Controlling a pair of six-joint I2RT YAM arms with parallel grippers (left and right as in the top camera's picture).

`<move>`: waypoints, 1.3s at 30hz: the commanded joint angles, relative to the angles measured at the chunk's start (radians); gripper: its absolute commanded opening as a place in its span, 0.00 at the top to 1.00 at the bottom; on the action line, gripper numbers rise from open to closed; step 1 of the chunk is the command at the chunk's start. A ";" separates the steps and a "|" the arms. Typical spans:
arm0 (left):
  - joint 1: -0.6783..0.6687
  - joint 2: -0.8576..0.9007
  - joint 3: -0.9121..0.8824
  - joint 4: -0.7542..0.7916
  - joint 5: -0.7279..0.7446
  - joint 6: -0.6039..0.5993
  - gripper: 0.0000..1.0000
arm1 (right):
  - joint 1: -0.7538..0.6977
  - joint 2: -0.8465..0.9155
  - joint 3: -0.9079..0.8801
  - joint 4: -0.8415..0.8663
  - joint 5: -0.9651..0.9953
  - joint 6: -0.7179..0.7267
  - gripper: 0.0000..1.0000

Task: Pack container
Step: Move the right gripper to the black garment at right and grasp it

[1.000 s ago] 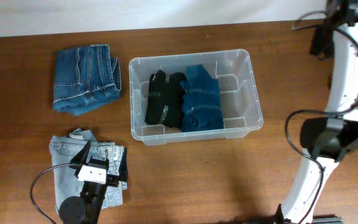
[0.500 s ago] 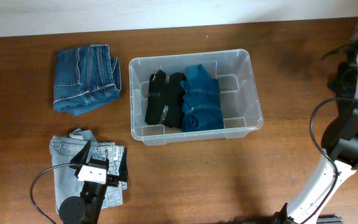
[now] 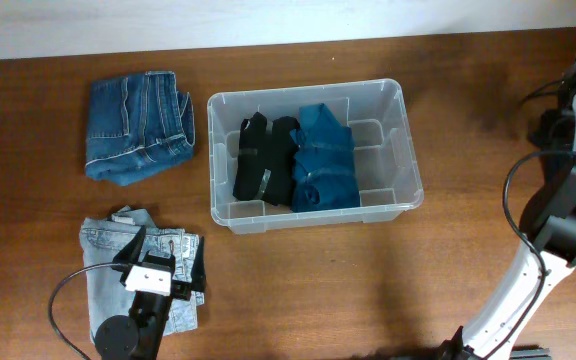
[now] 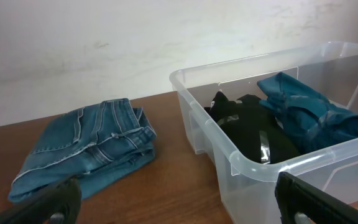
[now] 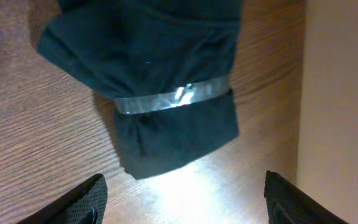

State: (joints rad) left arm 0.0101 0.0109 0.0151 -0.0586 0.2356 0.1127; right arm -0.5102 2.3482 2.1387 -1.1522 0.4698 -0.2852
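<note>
Wooden table (image 3: 298, 290), pale wall (image 4: 104, 37) behind. Only finger stubs of each end effector show — my left end effector (image 4: 182, 200) spread wide and empty, my right end effector (image 5: 188, 200) likewise, over one dark banded bundle (image 5: 160, 93). One container (image 3: 313, 218) sits mid-table holding two folded pieces — a black garment (image 3: 265, 160), a teal garment (image 3: 325, 155). Outside lie blue jeans (image 3: 138, 125) and pale jeans (image 3: 103, 250), these partly hidden under my left arm (image 3: 148, 290).

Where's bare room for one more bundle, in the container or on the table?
Container: bare at its right end, beside the teal bundle; the rest holds that and the black bundle. Table: bare between container and right arm, and along the container's front. Left side is crowded with blue jeans and pale jeans.
</note>
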 commanded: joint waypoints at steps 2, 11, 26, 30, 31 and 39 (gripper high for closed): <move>0.006 -0.006 -0.006 -0.001 0.005 0.016 0.01 | 0.006 0.054 -0.009 0.009 0.013 -0.026 0.27; 0.006 -0.006 -0.006 -0.001 0.005 0.016 0.01 | 0.007 0.119 -0.009 0.017 0.064 -0.033 0.26; 0.006 -0.006 -0.006 -0.001 0.005 0.016 0.01 | 0.006 0.179 -0.009 0.054 0.127 -0.048 0.25; 0.006 -0.006 -0.006 -0.001 0.005 0.016 0.01 | 0.000 0.180 -0.009 0.065 0.138 -0.052 0.25; 0.006 -0.006 -0.006 -0.001 0.005 0.016 0.01 | -0.002 0.180 -0.009 0.068 0.137 -0.051 0.26; 0.006 -0.006 -0.006 -0.001 0.005 0.016 0.01 | -0.008 0.198 -0.009 0.075 0.090 -0.051 0.36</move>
State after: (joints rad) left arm 0.0101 0.0109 0.0151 -0.0586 0.2356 0.1127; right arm -0.5110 2.5080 2.1368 -1.0760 0.5819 -0.3401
